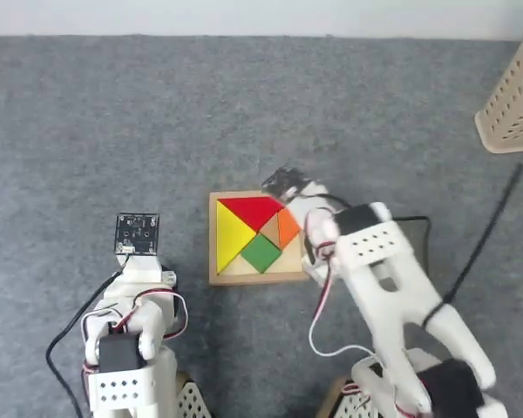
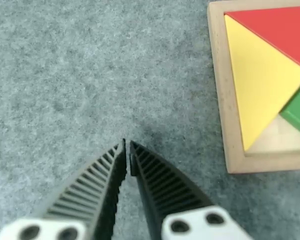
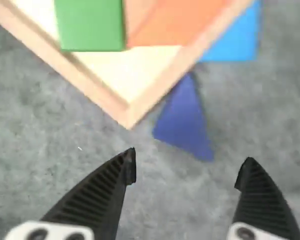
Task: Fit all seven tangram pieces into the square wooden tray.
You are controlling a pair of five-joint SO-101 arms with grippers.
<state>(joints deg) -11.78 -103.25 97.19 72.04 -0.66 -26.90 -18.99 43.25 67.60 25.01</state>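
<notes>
At lower centre, right wrist view, the right gripper (image 3: 189,161), jaws spread, should straddle the dark blue triangle (image 3: 185,122) squarely, clear of the tray (image 3: 97,97).

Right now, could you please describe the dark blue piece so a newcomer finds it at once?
Find the wooden tray on the grey mat. Off its corner nearest the right gripper, two blue pieces lie outside it. Yours is the darker triangle, closer to the gripper than the lighter one.

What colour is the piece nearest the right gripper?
Dark blue triangle, best seen in the right wrist view.
</notes>
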